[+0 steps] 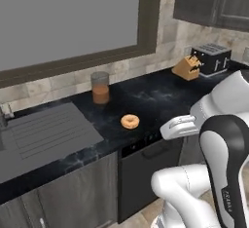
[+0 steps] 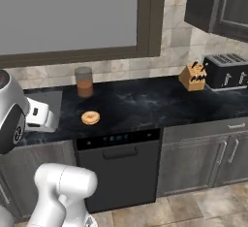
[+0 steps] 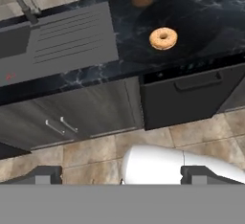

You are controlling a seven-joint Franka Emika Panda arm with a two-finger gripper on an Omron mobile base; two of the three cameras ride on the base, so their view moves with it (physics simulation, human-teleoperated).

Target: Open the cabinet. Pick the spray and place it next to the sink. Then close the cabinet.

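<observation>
A glazed doughnut point(image 1: 130, 121) is lying on the black marbled table point(image 1: 155, 100), near its front edge, just above a dark dishwasher point(image 2: 118, 170) with a bar handle. Behind the doughnut, a glass of brown drink point(image 1: 100, 87) is standing by the tiled wall under a dark brown frame with a pale pane point(image 1: 73, 22). Farther right, a wooden knife block point(image 2: 192, 77) and a black toaster point(image 2: 226, 71) are sitting side by side.

The sink point(image 1: 41, 134) is lying at the left of the table, dark grey, its ribbed draining part showing, with a slim faucet point(image 3: 21, 3) at its far edge. The cabinet point(image 1: 214, 3) is hanging at the upper right, above the toaster, dark grey wood-grain, its doors closed.

The pincer point(image 3: 122, 174) is hanging over the tiled floor in front of the low cabinets point(image 3: 72, 115), its tips standing wide apart and grasping nothing.
</observation>
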